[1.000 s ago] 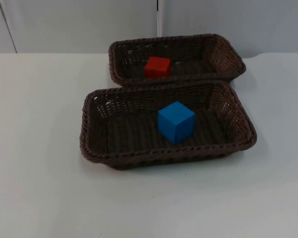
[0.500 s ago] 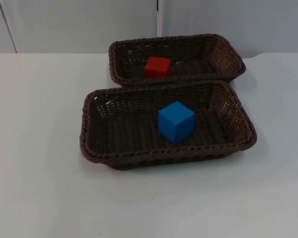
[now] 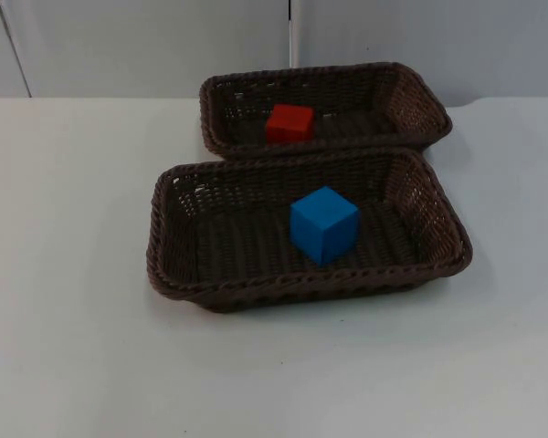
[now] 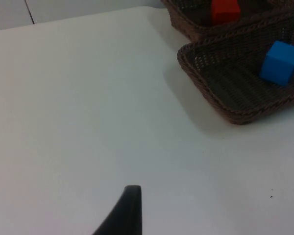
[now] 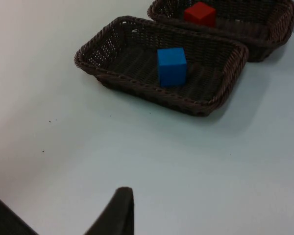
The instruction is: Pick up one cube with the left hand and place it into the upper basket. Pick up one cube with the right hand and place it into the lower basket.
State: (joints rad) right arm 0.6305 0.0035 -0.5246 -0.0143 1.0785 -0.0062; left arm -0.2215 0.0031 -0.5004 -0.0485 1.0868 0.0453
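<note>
1. Waiting clear of the baskets, the left gripper (image 4: 132,215) is hovering over bare table; one black fingertip is showing, so its opening cannot be told, and nothing is seen in its hold.
2. Hovering likewise over bare table, the right gripper (image 5: 120,213) is showing no load; its jaws are open.
3. The blue cube (image 3: 323,224) is sitting in the lower basket (image 3: 169,274), centre frame of the top view.
4. The red cube (image 3: 289,122) is sitting in the upper basket (image 3: 420,137), above centre, the two rims touching.
5. Risk, as judged: both placements are appearing complete, so any renewed reach is risking a snagged woven rim and a shifted basket.
</note>
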